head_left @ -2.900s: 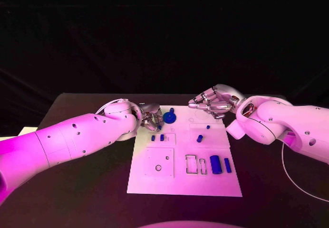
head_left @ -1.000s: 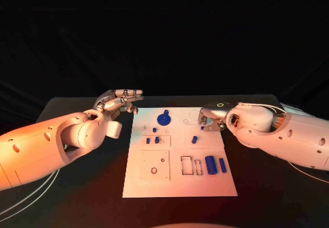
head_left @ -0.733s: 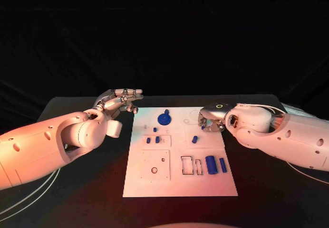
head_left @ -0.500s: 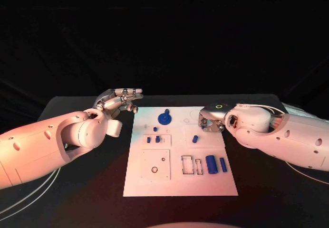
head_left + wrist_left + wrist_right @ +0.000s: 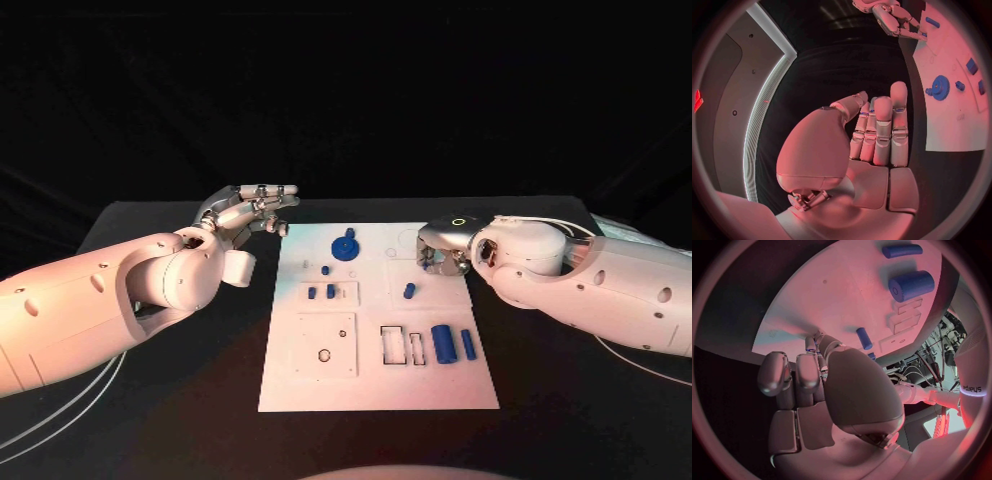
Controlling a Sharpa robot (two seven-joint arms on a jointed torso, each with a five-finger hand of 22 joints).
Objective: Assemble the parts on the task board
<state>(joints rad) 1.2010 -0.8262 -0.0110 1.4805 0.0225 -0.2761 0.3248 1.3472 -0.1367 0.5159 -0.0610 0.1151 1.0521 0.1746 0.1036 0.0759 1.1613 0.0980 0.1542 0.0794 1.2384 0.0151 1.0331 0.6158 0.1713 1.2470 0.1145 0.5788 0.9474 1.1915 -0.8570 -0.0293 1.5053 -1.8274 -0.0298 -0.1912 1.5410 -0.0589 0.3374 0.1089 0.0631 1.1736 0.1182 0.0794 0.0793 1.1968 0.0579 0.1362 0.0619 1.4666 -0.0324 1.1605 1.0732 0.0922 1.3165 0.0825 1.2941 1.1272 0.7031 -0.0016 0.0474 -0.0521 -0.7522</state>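
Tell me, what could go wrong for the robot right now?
The right hand reaches down at the far right edge of the white task board, and its fingers hide what is under them. A small blue peg lies loose close by, so a sideways slip might knock it away. The big blue cylinder also lies on its side and might roll if the board gets pushed. The left hand is off the board, so it isn't steadying it.

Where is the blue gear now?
In the head view, the blue gear lies at the task board's far end, left of centre, nearest the left hand.
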